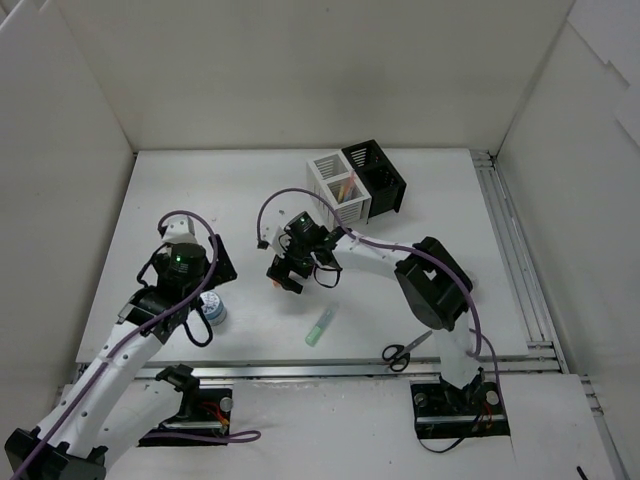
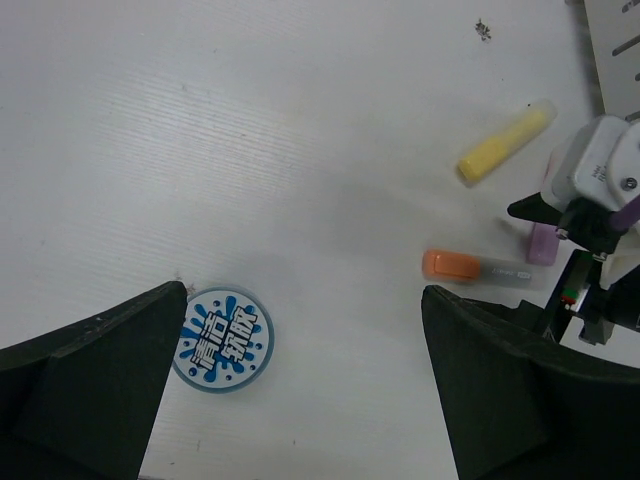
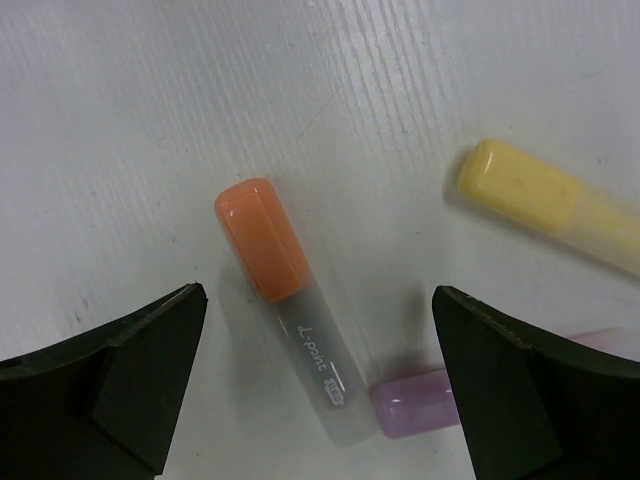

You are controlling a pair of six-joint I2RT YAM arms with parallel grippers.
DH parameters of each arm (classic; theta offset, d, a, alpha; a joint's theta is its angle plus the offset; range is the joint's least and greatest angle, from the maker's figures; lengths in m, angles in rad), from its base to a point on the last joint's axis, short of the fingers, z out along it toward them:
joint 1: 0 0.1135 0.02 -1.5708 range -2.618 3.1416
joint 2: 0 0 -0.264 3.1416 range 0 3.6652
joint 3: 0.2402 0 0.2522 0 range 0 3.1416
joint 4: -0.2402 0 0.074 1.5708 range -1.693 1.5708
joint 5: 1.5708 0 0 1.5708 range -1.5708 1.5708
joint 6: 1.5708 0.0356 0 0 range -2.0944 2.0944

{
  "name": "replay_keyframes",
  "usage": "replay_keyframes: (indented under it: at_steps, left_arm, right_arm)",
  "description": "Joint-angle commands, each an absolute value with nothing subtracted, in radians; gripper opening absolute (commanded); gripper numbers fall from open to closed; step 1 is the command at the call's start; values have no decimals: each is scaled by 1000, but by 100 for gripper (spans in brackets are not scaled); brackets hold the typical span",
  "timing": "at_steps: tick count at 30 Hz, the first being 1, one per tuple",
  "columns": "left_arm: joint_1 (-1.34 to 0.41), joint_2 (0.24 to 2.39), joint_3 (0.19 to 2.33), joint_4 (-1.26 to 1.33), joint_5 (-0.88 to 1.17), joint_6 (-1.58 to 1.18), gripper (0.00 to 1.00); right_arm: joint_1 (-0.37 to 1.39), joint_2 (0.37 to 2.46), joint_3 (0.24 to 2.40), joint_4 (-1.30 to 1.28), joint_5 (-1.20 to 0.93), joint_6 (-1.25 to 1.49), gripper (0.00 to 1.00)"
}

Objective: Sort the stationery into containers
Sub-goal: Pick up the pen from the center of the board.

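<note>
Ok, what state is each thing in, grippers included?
left gripper: open
right gripper: open
orange marker: capped, flat, beneath right gripper
yellow marker: lying flat
purple marker: lying flat
green marker: lying flat
jar: upright, lid on
scissors: lying flat
white holder: upright, something inside
black holder: upright

The joined holders [image 1: 356,185] sit at the back of the table [image 1: 200,200], roughly mid-width, and a standing marker [image 1: 345,187] is in the left-hand one. In front of them, a bit left, three more bunch up under the right tool [image 1: 288,272]. The first marker [image 3: 285,300] lies between its fingers, the second marker [image 3: 540,195] sits apart off to one side, and the third marker [image 3: 410,410] is just beside the first's end. The jar [image 1: 213,310] is well left of that bunch, just beside a finger of the left tool [image 2: 305,292]. Nearer the arms, a lone marker [image 1: 320,325] lies about centre, with the scissors [image 1: 405,350] to its right by the table's near edge.
</note>
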State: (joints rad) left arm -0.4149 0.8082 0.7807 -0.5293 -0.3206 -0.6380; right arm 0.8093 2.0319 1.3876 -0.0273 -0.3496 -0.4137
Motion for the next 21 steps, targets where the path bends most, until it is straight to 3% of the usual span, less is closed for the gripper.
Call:
replay_keyframes:
  at_steps: [1, 8, 11, 12, 15, 21]
  left_arm:
    - [-405, 784, 788, -538, -347, -663, 100]
    - [-396, 775, 782, -511, -348, -654, 99]
    - [-396, 779, 793, -494, -342, -647, 100]
    - [-396, 779, 793, -491, -342, -644, 99]
    - [-396, 775, 798, -485, -348, -641, 100]
    - [-396, 767, 802, -483, -353, -641, 99]
  right_arm:
    - [822, 2042, 1450, -84, -368, -454, 92]
    - [833, 2054, 1424, -117, -360, -469, 66]
    - [841, 2069, 1427, -121, -368, -466, 46]
    - [844, 2071, 1428, -121, -373, -466, 35]
    - [851, 2049, 1422, -118, -385, -475, 20]
    - [861, 1964, 1390, -8, -350, -450, 3]
